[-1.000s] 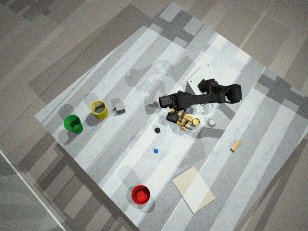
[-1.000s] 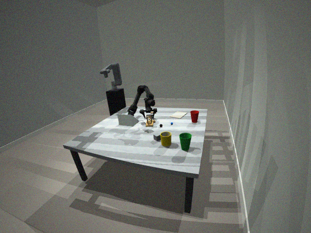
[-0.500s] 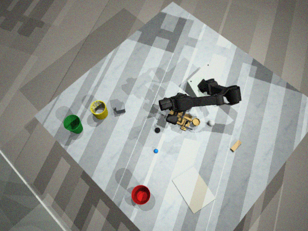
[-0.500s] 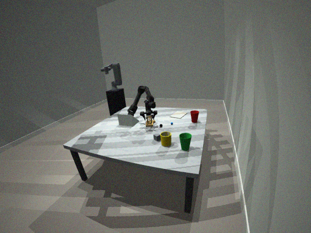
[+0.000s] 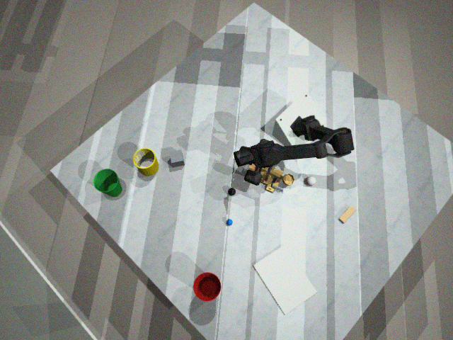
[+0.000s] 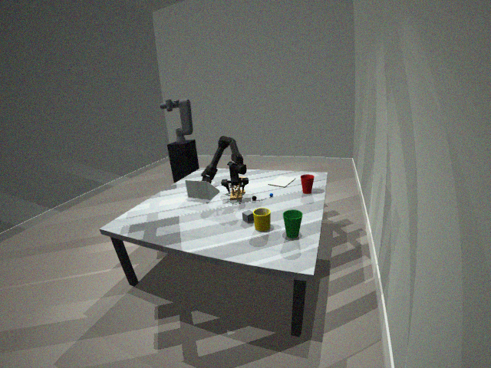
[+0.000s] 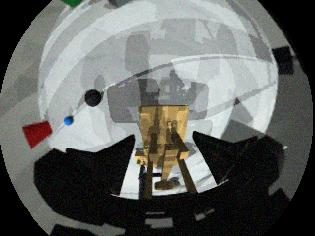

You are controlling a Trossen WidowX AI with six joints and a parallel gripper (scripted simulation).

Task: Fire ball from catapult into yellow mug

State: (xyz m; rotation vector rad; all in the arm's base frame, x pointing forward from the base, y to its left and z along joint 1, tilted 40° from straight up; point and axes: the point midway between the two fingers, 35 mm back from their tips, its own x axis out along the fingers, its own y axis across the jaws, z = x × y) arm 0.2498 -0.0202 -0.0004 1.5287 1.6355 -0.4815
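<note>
The wooden catapult [image 5: 268,178] [image 6: 236,195] [image 7: 168,115] stands mid-table, partly hidden by the arm in the top view. Its round cup [image 5: 288,179] is at the end away from the mugs. My gripper [image 5: 261,161] [image 6: 235,188] [image 7: 164,136] is open and low over the catapult, whose frame shows between the fingers, not gripped. The cup looks empty. A black ball [image 5: 231,191] [image 6: 254,198] [image 7: 93,97], a smaller blue ball [image 5: 229,222] [image 6: 271,195] [image 7: 68,120] and a white ball [image 5: 311,180] lie around it. The yellow mug [image 5: 148,168] [image 6: 261,221] stands upright.
A grey block [image 5: 176,158] [image 6: 248,216] lies between yellow mug and catapult. A green cup [image 5: 110,183] [image 6: 292,224] stands beside the mug; a red cup [image 5: 207,286] [image 6: 307,184] [image 7: 37,134] is apart. A wooden block [image 5: 347,214], flat white panel [image 5: 285,280] and pale wedge [image 6: 200,190] are on the table.
</note>
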